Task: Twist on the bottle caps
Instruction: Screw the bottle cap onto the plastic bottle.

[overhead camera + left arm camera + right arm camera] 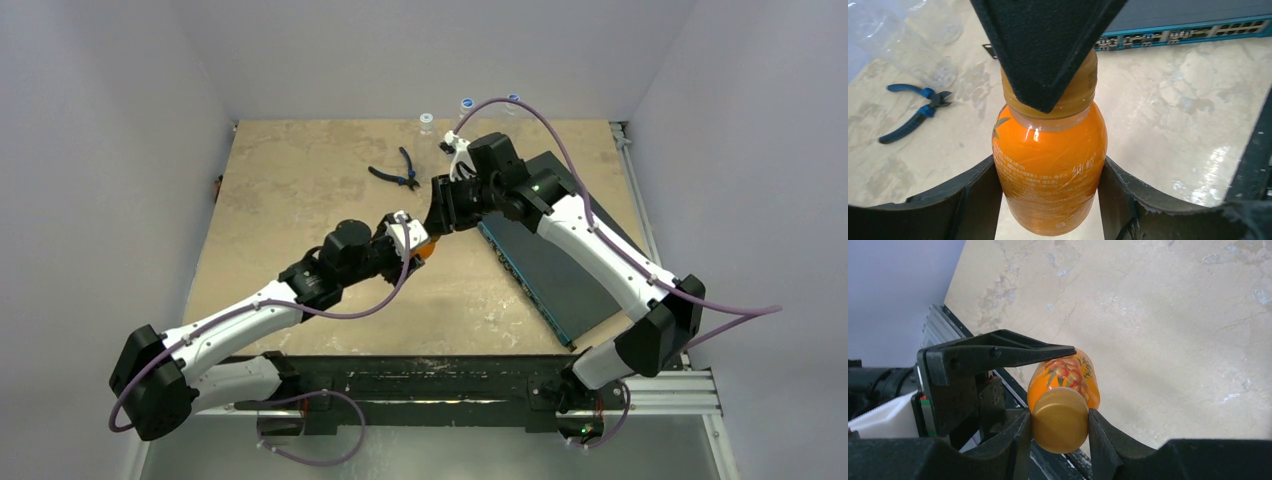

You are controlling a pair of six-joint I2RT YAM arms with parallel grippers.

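Observation:
A small squat orange bottle (1048, 170) sits between the two fingers of my left gripper (1048, 200), which is shut on its body. In the top view it shows as an orange patch (428, 250) near the table's middle. The flat orange-brown cap (1060, 420) sits on the bottle's neck, and my right gripper (1060, 427) is shut on the cap's sides. In the left wrist view a black right finger (1043, 45) covers most of the cap (1083, 95). Three clear bottles (466, 110) stand at the far edge with blue or whitish caps on top.
Blue-handled pliers (398, 172) lie on the table beyond the grippers, left of the clear bottles. A dark flat network switch (560, 250) lies under the right arm, on the right side of the table. White walls close the table in on three sides.

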